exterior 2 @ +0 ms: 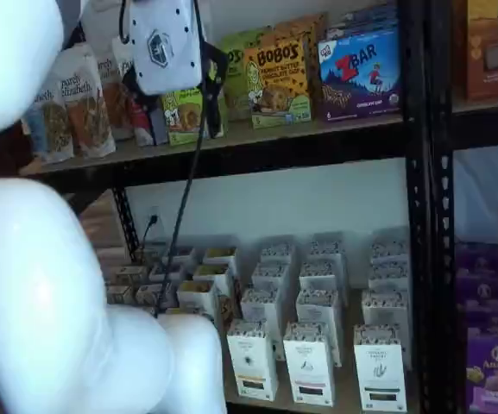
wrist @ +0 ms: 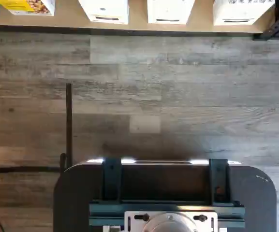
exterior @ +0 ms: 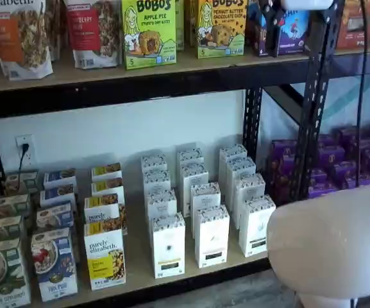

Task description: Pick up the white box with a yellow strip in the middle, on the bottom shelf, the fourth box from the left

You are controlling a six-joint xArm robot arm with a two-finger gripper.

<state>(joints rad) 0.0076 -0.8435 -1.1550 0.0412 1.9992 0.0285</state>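
Note:
The white box (exterior: 168,247) stands at the front of its column on the bottom shelf (exterior: 136,266), right of the yellow-bottomed "purely elizabeth" box (exterior: 105,258). It has a speckled top band and a yellow strip low down. It also shows in a shelf view (exterior 2: 251,358). In the wrist view only its lower end (wrist: 105,10) shows, on the tan board (wrist: 71,18). My gripper (exterior 2: 214,99) hangs at upper-shelf height, far above the box. Its white body and dark fingers show side-on, so I cannot tell the gap. In a shelf view (exterior: 269,25) it is only partly seen.
More white boxes (exterior: 211,236) fill the columns to the right. Purple boxes (exterior: 351,154) sit beyond a black upright (exterior: 313,102). Bobo's boxes (exterior: 149,32) stand on the upper shelf. The white arm (exterior 2: 50,285) blocks the foreground. A dark mount (wrist: 163,193) hangs over the wood floor.

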